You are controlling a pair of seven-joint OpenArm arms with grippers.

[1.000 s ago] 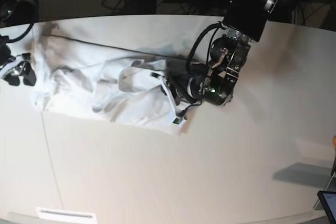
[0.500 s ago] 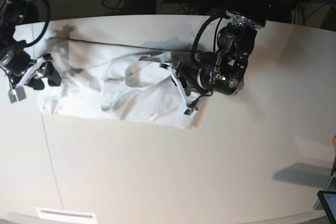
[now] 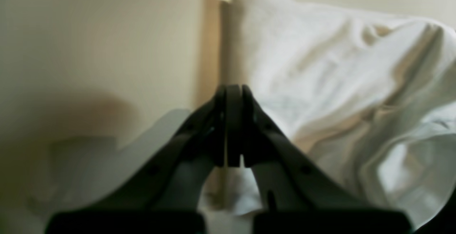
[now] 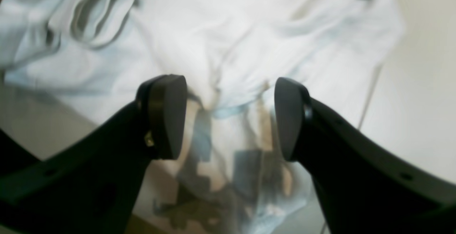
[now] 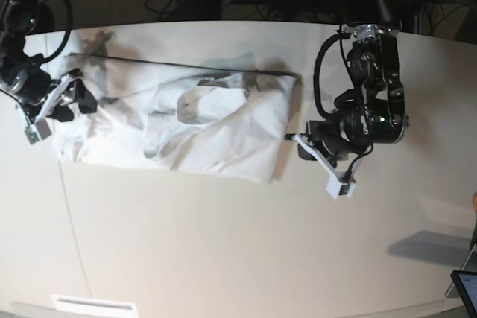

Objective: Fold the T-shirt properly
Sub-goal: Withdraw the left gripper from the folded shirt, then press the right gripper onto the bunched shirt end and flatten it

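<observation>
Jaws of the left gripper (image 5: pixel 317 160) are pressed together beside the T-shirt (image 5: pixel 186 121); the right gripper (image 4: pixel 229 118) gapes above it.

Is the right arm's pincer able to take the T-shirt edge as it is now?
Probably yes: the right pincer is open right over the T-shirt, with nothing in between.

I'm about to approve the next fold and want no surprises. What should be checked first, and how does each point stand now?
1. T-shirt lies flat: not ok, bunched and wrinkled.
2. Left gripper clear of cloth: ok, shut, empty, beside the shirt's edge.
3. Right gripper ready to grasp: ok, open above the cloth.
4. Right gripper touching cloth: cannot tell.
5. Whole shirt on the table: ok.
</observation>
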